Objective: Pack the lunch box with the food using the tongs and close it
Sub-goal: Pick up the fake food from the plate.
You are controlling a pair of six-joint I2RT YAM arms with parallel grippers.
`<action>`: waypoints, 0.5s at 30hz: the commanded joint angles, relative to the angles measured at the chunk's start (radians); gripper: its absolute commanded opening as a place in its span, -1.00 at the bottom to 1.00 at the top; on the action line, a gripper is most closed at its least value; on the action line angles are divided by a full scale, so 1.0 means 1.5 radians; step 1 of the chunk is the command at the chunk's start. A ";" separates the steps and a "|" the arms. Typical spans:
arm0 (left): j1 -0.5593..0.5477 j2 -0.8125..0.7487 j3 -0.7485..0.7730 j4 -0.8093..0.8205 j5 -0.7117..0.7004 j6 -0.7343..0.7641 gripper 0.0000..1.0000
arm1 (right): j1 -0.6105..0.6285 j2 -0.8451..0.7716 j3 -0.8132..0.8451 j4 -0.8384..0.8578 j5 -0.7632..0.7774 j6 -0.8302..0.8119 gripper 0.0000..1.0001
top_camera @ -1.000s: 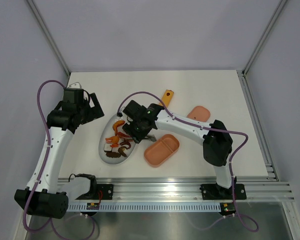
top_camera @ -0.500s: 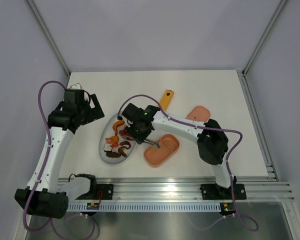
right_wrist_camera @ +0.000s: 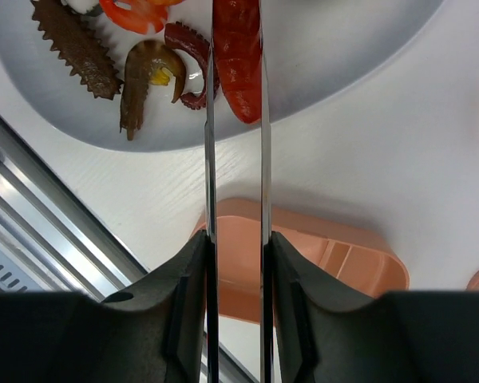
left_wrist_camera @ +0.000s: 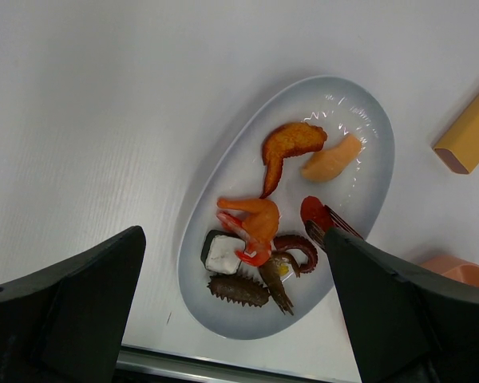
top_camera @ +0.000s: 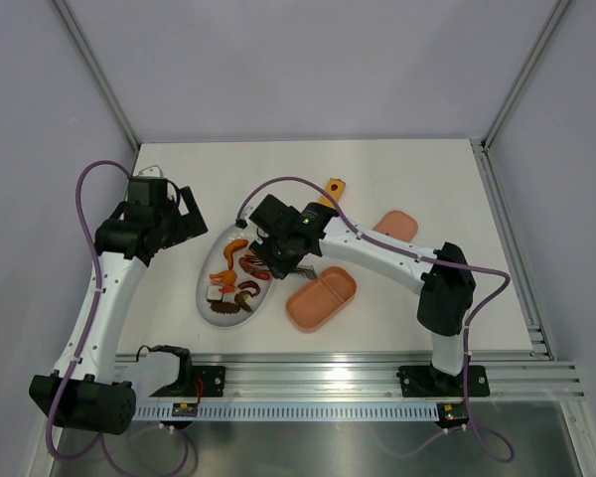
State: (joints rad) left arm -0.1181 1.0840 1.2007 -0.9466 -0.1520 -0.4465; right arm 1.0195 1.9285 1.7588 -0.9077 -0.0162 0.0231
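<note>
My right gripper (right_wrist_camera: pixel 236 247) is shut on the silvery tongs (right_wrist_camera: pixel 210 159), one arm under each finger. The tong tips pinch a red sausage (right_wrist_camera: pixel 238 64) at the right edge of the white oval plate (right_wrist_camera: pixel 359 48). In the top view this gripper (top_camera: pixel 286 260) is at the plate's right rim. More food lies on the plate: an orange shrimp (left_wrist_camera: pixel 255 219), a dark-and-white cube (left_wrist_camera: pixel 221 254) and brown pieces. The pink lunch box (top_camera: pixel 321 298) sits open beside the plate, and its lid (top_camera: pixel 395 224) lies further right. My left gripper (top_camera: pixel 184 214) hangs open and empty over the plate's left side.
A yellow-orange flat bar with a hole (top_camera: pixel 330 191) lies behind the plate. The aluminium rail (top_camera: pixel 358 383) runs along the table's near edge, close to the lunch box. Grey walls and frame posts enclose the table.
My right arm has moved slightly right at the plate's right rim, elbow swinging right. The tongs have narrowed onto the red sausage. The left arm has not moved.
</note>
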 commanded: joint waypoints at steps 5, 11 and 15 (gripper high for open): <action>0.004 -0.010 -0.011 0.034 0.013 -0.004 0.98 | 0.008 -0.095 -0.027 0.060 0.026 0.005 -0.61; 0.004 -0.012 -0.011 0.034 0.013 -0.004 0.98 | 0.007 -0.133 -0.050 0.074 0.034 0.023 -0.63; 0.003 -0.013 -0.012 0.034 0.015 -0.004 0.98 | 0.007 -0.160 -0.072 0.080 0.051 0.037 -0.63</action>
State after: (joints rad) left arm -0.1181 1.0840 1.1843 -0.9401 -0.1516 -0.4465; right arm 1.0195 1.7657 1.6638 -0.8413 0.0231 0.0582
